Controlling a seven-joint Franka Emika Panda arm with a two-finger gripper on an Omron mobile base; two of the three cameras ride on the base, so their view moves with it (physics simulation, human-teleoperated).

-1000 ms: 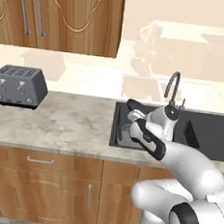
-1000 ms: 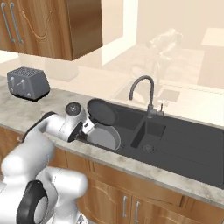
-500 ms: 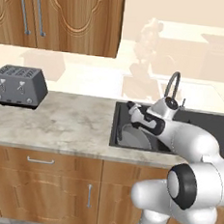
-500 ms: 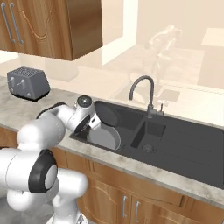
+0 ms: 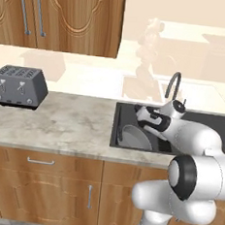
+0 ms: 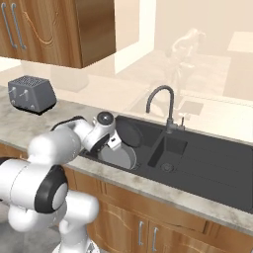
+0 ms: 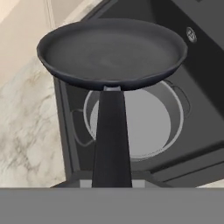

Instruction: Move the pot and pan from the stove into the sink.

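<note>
In the hand view the pan (image 7: pixel 113 50) is held by its long black handle between the nearly closed jaws, handle running straight up the frame, directly over the pot (image 7: pixel 144 120) resting in the sink (image 7: pixel 201 65).

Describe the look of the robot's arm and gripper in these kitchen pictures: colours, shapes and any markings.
The arm is glossy white, built of rounded, bulbous segments, with dark grey to black round caps and bands at its joints. It thins toward the wrist, where a small gripper has dark parts. No cables, lettering or markings are visible.
</note>
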